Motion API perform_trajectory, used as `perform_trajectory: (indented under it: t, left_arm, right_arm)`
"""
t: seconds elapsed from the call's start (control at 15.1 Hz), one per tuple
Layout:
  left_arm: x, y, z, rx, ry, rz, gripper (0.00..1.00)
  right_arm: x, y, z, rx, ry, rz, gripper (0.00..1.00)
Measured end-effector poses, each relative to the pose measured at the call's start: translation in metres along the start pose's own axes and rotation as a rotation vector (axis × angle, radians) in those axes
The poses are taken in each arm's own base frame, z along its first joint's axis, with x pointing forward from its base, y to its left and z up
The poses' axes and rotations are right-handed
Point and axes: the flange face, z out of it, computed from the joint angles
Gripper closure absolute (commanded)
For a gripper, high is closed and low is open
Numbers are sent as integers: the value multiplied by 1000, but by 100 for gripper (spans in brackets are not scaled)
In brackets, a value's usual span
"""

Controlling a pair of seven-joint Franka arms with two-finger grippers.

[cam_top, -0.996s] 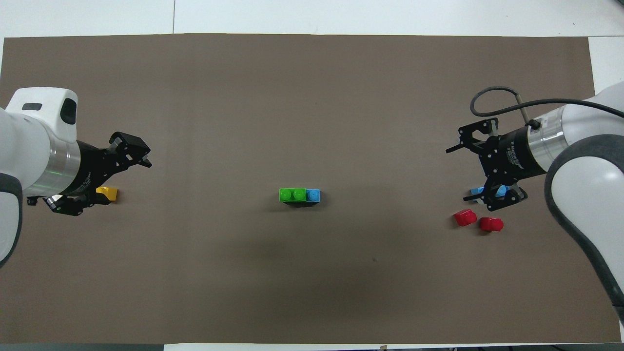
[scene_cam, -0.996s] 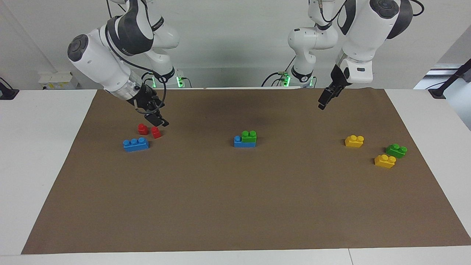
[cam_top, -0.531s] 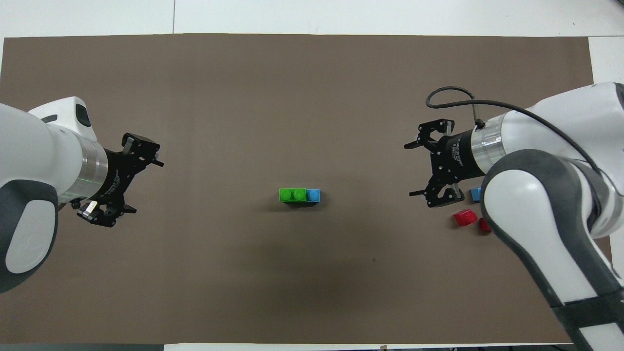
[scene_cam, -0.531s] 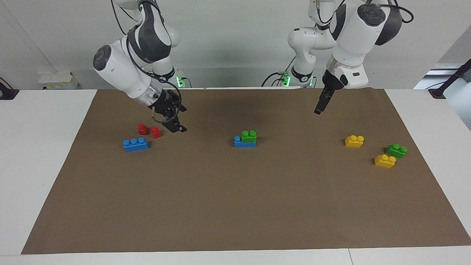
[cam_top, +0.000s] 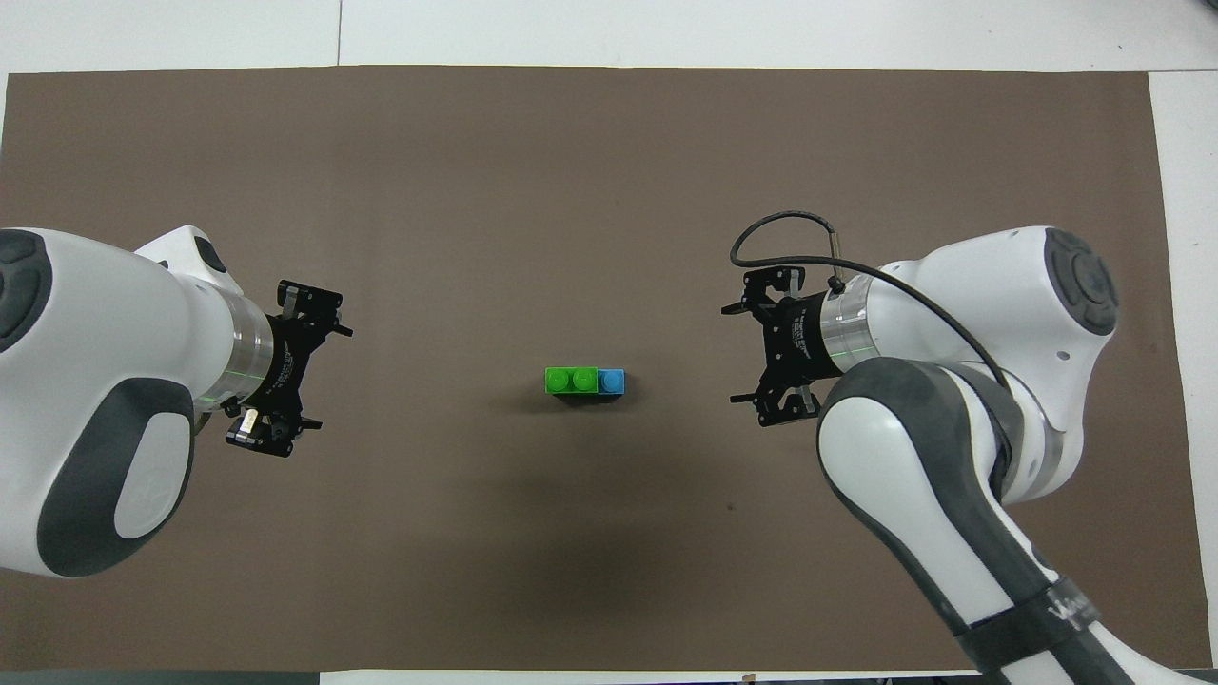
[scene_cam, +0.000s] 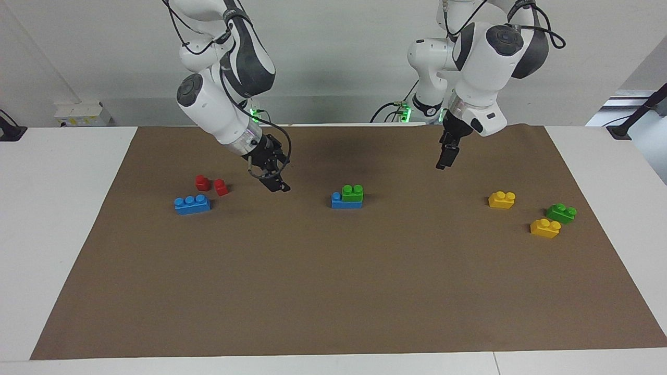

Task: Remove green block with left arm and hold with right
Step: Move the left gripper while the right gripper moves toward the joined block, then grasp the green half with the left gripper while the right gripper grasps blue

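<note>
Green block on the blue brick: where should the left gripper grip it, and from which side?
Likely from above, fingers on the two long side walls of the green block, below the studs. It sits studs-up on the blue brick, flush at one end, so only its upper body is free. The left gripper hangs apart.

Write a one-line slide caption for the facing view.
Left gripper and right gripper hang over the mat either side of the green block stacked on a blue brick.

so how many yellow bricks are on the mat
2, both toward the left arm's end: one yellow brick nearer the robots, the other yellow brick beside the darker green brick. None seem hidden.
</note>
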Motion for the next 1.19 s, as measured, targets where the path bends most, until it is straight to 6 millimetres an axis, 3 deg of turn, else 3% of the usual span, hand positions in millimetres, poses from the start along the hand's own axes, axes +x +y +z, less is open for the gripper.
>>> perform_trajectory:
  t: [0.6, 0.86, 1.19]
  left_arm:
    - [-93, 15, 43, -51, -21, -191, 0]
    - [-115, 25, 65, -74, -42, -339, 0]
    - [-144, 29, 89, -67, -54, -435, 0]
  right_arm:
    - [-18, 14, 53, 12, -22, 3, 1]
    - [-36, 23, 76, 19, -45, 0, 1]
    - [-31, 23, 96, 24, -28, 7, 1]
